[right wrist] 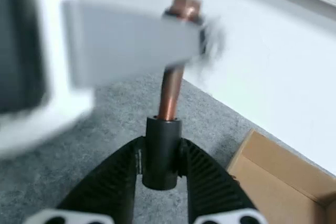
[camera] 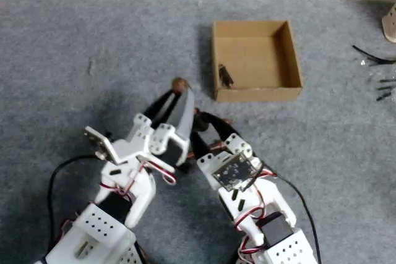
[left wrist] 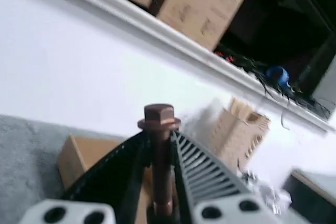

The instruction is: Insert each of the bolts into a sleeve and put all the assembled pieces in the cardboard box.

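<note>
Bolt (left wrist: 159, 115), copper-coloured with a flanged hex head, is held upright by its shank between the jaws of the left gripper (left wrist: 163, 142), which are drawn narrow against it. The head stands clear above the fingertips. Beneath it, a black sleeve (right wrist: 161, 158) is clamped at its sides by the jaws of the right gripper (right wrist: 161, 148). In the right wrist view the lower end of the shank is seen at the sleeve's top opening, tilted slightly and apparently just entered; how far it reaches inside cannot be told.

In the high view the two grippers are found close together over the grey carpeted table (camera: 62, 60), the left one slightly farther from the arms' bases and the right one just behind it. Both are near the front corner of the cardboard box (camera: 257, 94), without touching it. The box stands open-topped, and a dark piece (camera: 225, 76) is seen lying on its floor by the corner nearest the grippers; what it consists of cannot be made out. Some thin dark items (camera: 374, 61) are scattered at the table's far right edge, well apart from the box
</note>
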You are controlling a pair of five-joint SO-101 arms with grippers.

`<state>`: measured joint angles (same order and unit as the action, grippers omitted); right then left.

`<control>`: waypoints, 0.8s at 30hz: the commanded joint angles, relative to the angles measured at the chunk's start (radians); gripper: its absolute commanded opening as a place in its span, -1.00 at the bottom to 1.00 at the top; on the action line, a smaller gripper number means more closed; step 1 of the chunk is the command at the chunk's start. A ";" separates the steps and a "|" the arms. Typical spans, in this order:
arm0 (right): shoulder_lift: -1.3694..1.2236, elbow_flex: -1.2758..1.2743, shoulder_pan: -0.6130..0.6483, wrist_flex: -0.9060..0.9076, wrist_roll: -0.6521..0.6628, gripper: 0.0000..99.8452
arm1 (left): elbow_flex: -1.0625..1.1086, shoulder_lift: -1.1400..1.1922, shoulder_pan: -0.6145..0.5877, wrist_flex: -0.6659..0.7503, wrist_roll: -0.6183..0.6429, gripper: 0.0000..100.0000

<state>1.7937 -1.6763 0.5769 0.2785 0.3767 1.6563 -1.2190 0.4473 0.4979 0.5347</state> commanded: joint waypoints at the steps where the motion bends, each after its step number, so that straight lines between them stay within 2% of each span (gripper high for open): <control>1: 0.007 -0.153 -0.030 -0.007 0.005 -0.99 | 0.019 0.002 0.021 0.017 -0.005 -0.99; 7: 0.007 -0.153 -0.038 -0.007 0.005 -0.99 | 0.039 0.002 0.053 0.012 -0.103 -0.99; 10: 0.007 -0.153 -0.056 -0.008 0.005 -0.99 | 0.039 0.002 0.088 -0.037 -0.160 -0.99; 15: 0.007 -0.153 -0.058 -0.008 0.003 -0.99 | 0.039 0.001 0.093 -0.055 -0.169 -0.96; 22: 0.007 -0.153 -0.064 -0.008 0.003 -0.99 | 0.036 0.001 0.094 -0.196 -0.166 -0.48; 24: 0.007 -0.153 -0.084 -0.012 0.003 -0.99 | 0.035 0.001 0.093 -0.216 -0.166 -0.41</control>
<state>1.7921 -1.6763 0.5201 0.2785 0.3767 1.6747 -1.2160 0.5255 0.3184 0.3721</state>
